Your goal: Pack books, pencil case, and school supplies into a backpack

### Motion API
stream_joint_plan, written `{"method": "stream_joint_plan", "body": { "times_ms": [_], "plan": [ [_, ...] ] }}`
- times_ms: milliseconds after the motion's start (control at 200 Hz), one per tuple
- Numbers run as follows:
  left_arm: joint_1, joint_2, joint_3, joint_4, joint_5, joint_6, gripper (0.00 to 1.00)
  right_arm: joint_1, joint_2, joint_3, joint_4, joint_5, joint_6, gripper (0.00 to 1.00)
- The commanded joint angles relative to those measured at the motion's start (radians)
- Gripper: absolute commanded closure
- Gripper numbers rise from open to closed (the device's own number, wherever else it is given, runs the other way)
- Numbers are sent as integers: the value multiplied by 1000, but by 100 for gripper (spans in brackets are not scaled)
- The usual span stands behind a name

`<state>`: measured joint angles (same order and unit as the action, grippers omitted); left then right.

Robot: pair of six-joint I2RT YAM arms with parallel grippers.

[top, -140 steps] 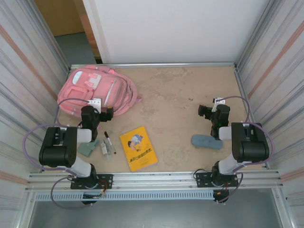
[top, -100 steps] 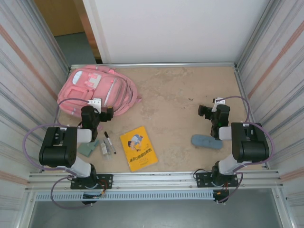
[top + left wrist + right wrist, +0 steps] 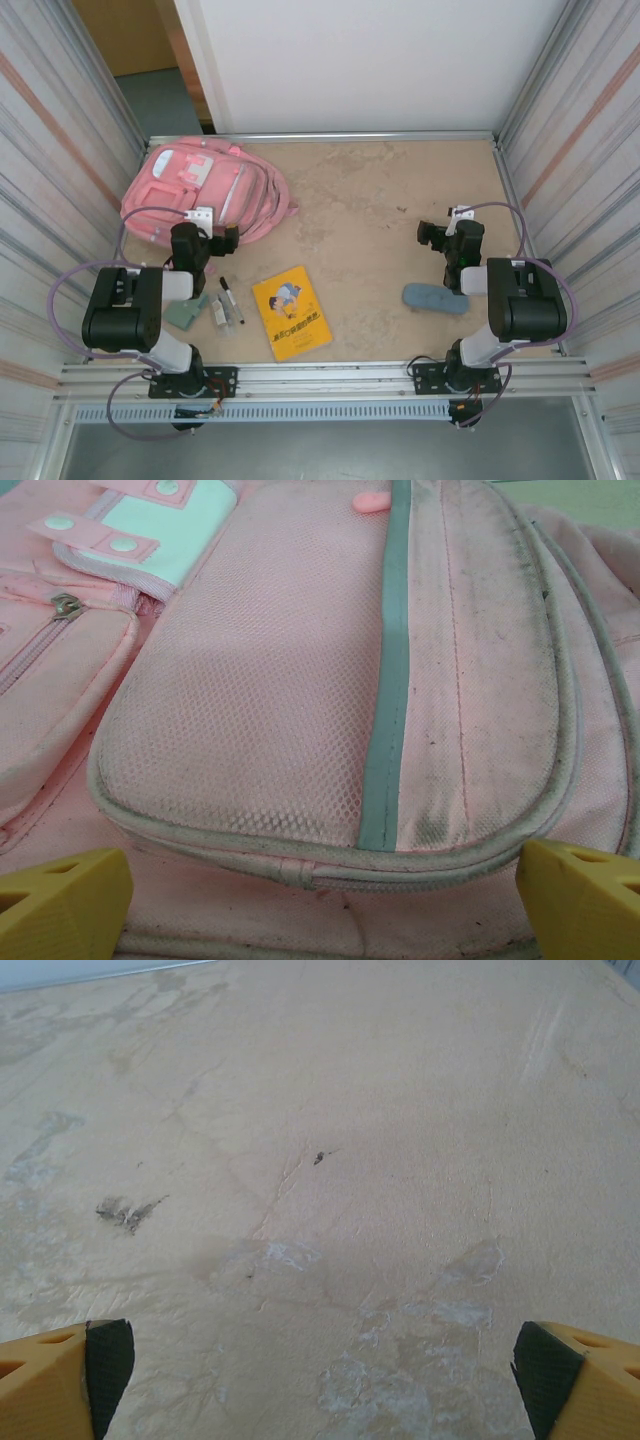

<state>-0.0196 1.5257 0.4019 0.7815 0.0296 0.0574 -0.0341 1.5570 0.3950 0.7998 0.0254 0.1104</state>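
The pink backpack [image 3: 205, 190] lies flat in the far left corner of the tabletop [image 3: 380, 200], front pockets facing up. The left arm [image 3: 190, 250] reaches toward its near edge. The left jaws stand spread wide with nothing between them; their yellow fingertips [image 3: 60, 900] sit in the lower corners of the wrist view, and the backpack's mesh pocket with its grey stripe [image 3: 385, 680] lies right ahead. Whether they touch the fabric I cannot tell. The right jaws are also spread wide and hold nothing, their yellow fingertips [image 3: 60, 1375] low over bare, stained tabletop. The blue-grey pencil case [image 3: 435, 298] lies just beside the right arm [image 3: 465, 250], toward the near edge. The yellow booklet [image 3: 291, 312] lies tilted near the front edge between the two arms, closer to the left one. The black marker [image 3: 231, 299], the pale stick [image 3: 218, 313] and the grey-green block [image 3: 184, 313] lie close together between the booklet and the left arm.
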Motion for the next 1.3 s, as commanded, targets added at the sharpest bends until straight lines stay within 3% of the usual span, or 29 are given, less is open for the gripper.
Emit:
{"method": "stream_joint_plan", "body": {
  "times_ms": [0,581,651,727,827,892,1017,1132,1208,1293],
  "plan": [
    [-2,-13,11,7,-2,18,1,-6,-14,13,3,-8,-21,1],
    [2,-13,11,8,3,16,1,-12,-18,19,0,-20,-19,1],
    [3,-13,11,8,4,16,1,-23,-51,59,-97,-55,-20,1],
    [1,-20,18,5,-11,15,1,-11,-128,96,-223,-6,-17,1],
    [-48,-125,92,-228,-59,40,1,14,-254,122,-345,131,44,1],
    [-113,-188,181,-431,-200,4,1,12,-350,179,-518,195,207,1],
    [-234,-270,277,-585,-257,-21,1,-55,-464,316,-872,196,495,1],
    [-243,-235,418,-737,-178,-177,1,-119,-547,330,-926,-7,508,1],
    [-188,-125,574,-871,-10,-187,1,-57,-594,332,-959,-38,450,1],
    [-200,20,739,-992,-15,-123,1,92,-625,336,-1007,-18,357,1]
  ]
}}
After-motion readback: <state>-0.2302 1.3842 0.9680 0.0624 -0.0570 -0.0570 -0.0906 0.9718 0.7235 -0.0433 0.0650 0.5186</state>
